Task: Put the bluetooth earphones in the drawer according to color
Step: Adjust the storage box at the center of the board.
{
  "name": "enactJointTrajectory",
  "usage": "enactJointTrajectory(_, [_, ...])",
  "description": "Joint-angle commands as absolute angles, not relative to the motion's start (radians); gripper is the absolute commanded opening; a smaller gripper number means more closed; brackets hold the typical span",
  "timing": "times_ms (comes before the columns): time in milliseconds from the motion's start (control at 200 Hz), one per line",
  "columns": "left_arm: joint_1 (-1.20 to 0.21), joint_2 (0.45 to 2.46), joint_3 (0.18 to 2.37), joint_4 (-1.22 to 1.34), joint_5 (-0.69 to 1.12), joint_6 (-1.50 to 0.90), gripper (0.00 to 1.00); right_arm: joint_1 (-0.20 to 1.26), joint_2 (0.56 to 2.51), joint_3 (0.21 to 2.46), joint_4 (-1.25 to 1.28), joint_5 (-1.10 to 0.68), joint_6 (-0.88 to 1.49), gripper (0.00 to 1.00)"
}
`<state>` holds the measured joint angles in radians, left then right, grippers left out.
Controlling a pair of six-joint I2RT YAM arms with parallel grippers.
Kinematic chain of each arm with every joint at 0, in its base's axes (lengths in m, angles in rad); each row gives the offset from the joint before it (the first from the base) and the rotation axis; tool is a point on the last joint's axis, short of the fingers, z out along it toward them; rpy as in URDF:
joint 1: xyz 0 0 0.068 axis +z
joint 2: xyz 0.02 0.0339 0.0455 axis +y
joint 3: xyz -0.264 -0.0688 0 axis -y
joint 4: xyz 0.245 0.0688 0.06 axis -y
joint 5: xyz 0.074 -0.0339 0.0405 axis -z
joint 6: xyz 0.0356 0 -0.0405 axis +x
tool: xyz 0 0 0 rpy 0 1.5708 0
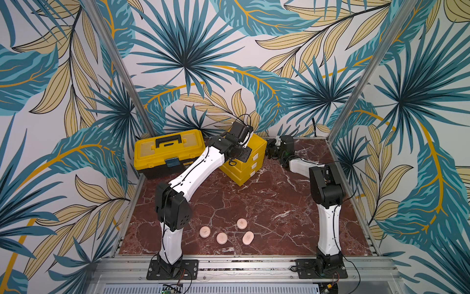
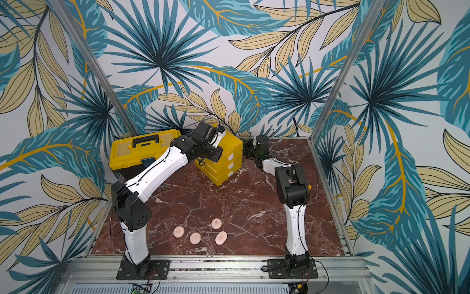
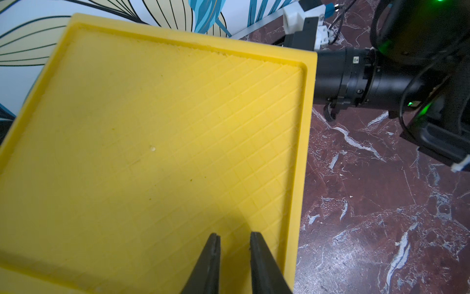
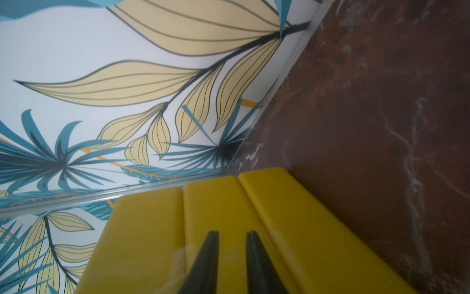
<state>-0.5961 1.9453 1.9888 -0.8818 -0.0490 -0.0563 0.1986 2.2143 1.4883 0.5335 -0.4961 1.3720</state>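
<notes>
Pink earphones foremost, left pincer above drawers far back, right pincer beside

We log: chest of drawers at table rear | toolbox just left of it | four earphone cases grouped near the front edge, well apart from both

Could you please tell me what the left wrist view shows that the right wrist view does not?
Only left wrist: the yellow chest seen on its gridded top, and the right arm beside it. Only right wrist: the chest's side in three stacked bands. Both: marble table, leafy wall, and an empty, slightly parted tool: left end effector, right end effector.
</notes>
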Motion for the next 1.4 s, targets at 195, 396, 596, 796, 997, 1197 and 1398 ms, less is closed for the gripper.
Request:
enactJointTrajectory(195, [-0.588,1.982,1.982,-0.996,-0.032,-0.051,0.25,0.25,2.029,1.234,0.662,-0.616,1.352,0.25])
enactJointTrajectory(396, [-0.588,1.978,1.957,-0.988,-0.028,-0.05,0.25,0.246,1.875,1.088,0.646,-0.543,1.297,0.26])
enactJointTrajectory(596, [-0.588,1.97,1.937,-0.977,-0.026,-0.05,0.25,0.244,1.574,0.927,0.348,-0.303,1.141,0.37])
enactJointTrajectory(796, [-0.588,1.976,1.932,-0.965,-0.014,-0.059,0.25,0.319,1.376,0.665,0.408,-0.198,1.242,0.4])
enactJointTrajectory(997, [-0.588,1.991,1.931,-0.968,-0.006,-0.061,0.25,0.483,1.558,0.499,0.869,-0.119,1.416,0.44])
enactJointTrajectory(1197, [-0.589,1.994,1.933,-0.974,0.0,-0.063,0.24,0.552,1.86,0.474,1.29,-0.035,1.563,0.46])
enactJointTrajectory(1398, [-0.588,1.995,1.931,-0.973,0.0,-0.061,0.24,0.592,1.991,0.504,1.411,0.026,1.586,0.48])
